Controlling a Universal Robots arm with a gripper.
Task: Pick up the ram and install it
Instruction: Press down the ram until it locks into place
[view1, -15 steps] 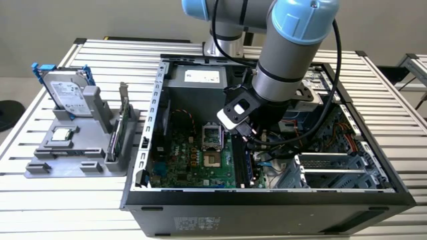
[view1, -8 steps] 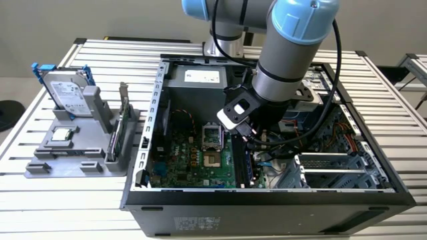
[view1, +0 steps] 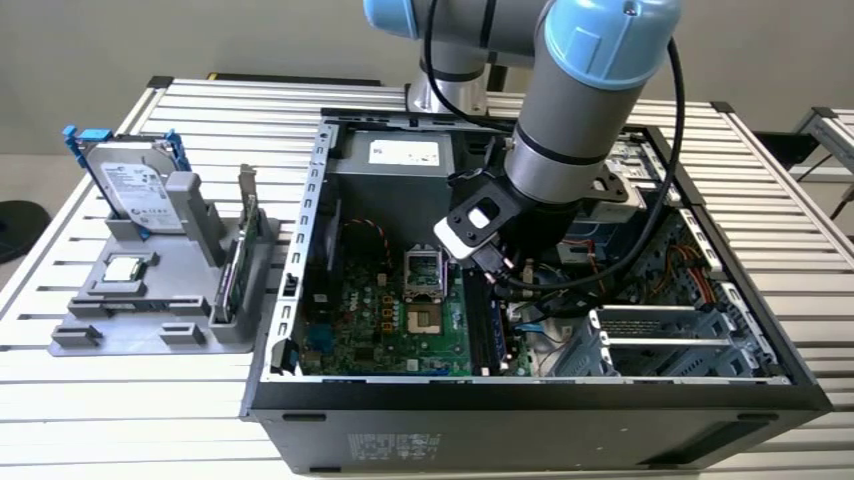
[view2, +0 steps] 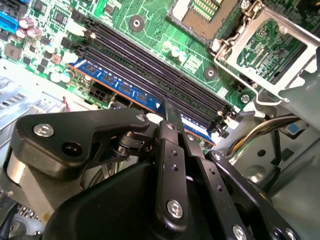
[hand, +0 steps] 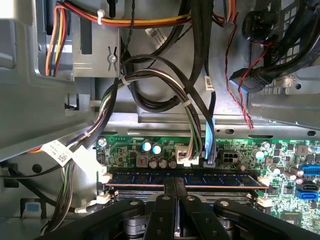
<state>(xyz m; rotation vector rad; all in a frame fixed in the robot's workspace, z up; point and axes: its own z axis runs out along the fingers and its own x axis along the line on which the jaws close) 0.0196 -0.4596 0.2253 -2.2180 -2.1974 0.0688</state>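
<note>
The ram is a dark blue stick standing in the outermost black slot of the green motherboard, next to the case's cable side. In both wrist views my gripper is over the stick's middle, fingers together, their tips down on its top edge. The ram runs crosswise under the fingertips, not between them. Three empty black slots lie beside it. In the exterior view the arm reaches down into the open computer case, with the ram just below the wrist.
Bundled cables hang close behind the slot, and the open CPU socket is beside the slots. A drive cage fills the case on the exterior view's right. A grey holder outside the case carries a hard drive and a card.
</note>
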